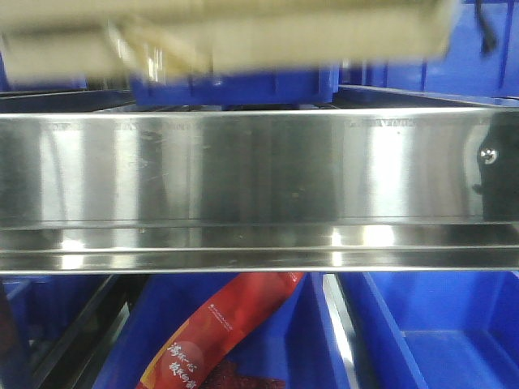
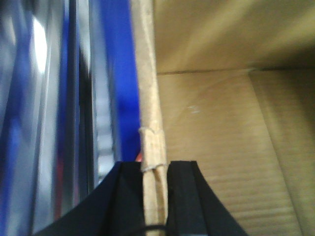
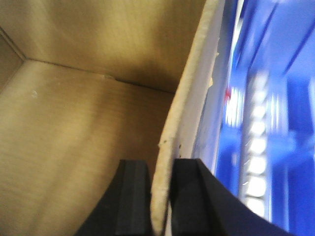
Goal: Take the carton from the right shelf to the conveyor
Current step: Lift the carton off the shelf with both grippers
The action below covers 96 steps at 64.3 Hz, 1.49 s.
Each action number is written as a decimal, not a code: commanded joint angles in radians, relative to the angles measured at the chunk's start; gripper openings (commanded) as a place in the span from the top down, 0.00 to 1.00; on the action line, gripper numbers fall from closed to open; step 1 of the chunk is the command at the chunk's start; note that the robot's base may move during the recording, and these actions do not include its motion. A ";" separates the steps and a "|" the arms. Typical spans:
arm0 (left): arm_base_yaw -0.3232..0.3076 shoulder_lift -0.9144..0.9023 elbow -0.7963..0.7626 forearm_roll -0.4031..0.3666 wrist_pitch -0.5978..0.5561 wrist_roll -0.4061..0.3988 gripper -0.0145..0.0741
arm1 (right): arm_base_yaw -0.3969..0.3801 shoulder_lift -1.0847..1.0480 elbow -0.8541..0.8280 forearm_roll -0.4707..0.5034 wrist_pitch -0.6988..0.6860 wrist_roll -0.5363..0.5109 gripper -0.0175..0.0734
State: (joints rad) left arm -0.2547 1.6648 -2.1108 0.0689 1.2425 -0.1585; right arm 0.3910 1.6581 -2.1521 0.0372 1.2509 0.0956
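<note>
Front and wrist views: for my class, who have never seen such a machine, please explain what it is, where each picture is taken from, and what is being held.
This is a two-armed robot. The front view faces a shelf rack with a shiny stainless-steel rail, blue plastic bins, and a red printed snack bag in one bin. The blurred brown cardboard carton shows at the top. The other two pictures come from wrist cameras. The left gripper and right gripper, black two-fingered clamps, each pinch a carton wall.
</note>
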 commanded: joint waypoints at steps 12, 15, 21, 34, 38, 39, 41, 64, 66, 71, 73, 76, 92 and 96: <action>-0.113 -0.131 0.030 0.027 -0.021 -0.067 0.84 | 0.002 -0.216 0.149 0.010 -0.030 -0.009 0.88; -0.137 -0.158 0.051 0.037 -0.021 -0.084 0.84 | 0.002 -0.256 0.191 0.010 -0.030 -0.009 0.88; -0.193 -0.219 0.107 0.086 -0.021 -0.117 0.85 | 0.002 -0.328 0.284 0.028 -0.030 -0.009 0.88; -0.307 -0.340 0.224 0.165 -0.021 -0.197 0.85 | 0.002 -0.391 0.405 0.030 -0.078 -0.009 0.88; -0.321 -0.356 0.250 0.170 -0.021 -0.214 0.85 | 0.002 -0.386 0.421 0.032 -0.105 -0.009 0.88; -0.324 -0.360 0.256 0.173 -0.021 -0.213 0.85 | 0.002 -0.384 0.423 0.033 -0.110 -0.009 0.88; -0.326 -0.364 0.267 0.178 -0.021 -0.214 0.85 | 0.002 -0.375 0.423 0.033 -0.119 -0.009 0.88; -0.326 -0.364 0.316 0.188 -0.021 -0.215 0.85 | 0.002 -0.352 0.423 0.035 -0.161 -0.009 0.88; -0.326 -0.364 0.316 0.188 -0.021 -0.215 0.85 | 0.002 -0.352 0.423 0.035 -0.161 -0.009 0.88; -0.326 -0.364 0.316 0.188 -0.021 -0.215 0.85 | 0.002 -0.352 0.423 0.035 -0.161 -0.009 0.88; -0.326 -0.364 0.316 0.188 -0.021 -0.215 0.85 | 0.002 -0.352 0.423 0.035 -0.163 -0.009 0.88; -0.326 -0.364 0.316 0.188 -0.021 -0.215 0.85 | 0.002 -0.352 0.423 0.035 -0.163 -0.009 0.88; -0.326 -0.364 0.316 0.188 -0.021 -0.215 0.85 | 0.002 -0.352 0.423 0.035 -0.163 -0.009 0.88; -0.326 -0.364 0.316 0.188 -0.021 -0.215 0.85 | 0.002 -0.352 0.423 0.035 -0.163 -0.009 0.88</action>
State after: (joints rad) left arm -0.5664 1.3178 -1.7895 0.3054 1.2677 -0.3753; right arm 0.3910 1.3087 -1.7262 0.0756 1.1519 0.0921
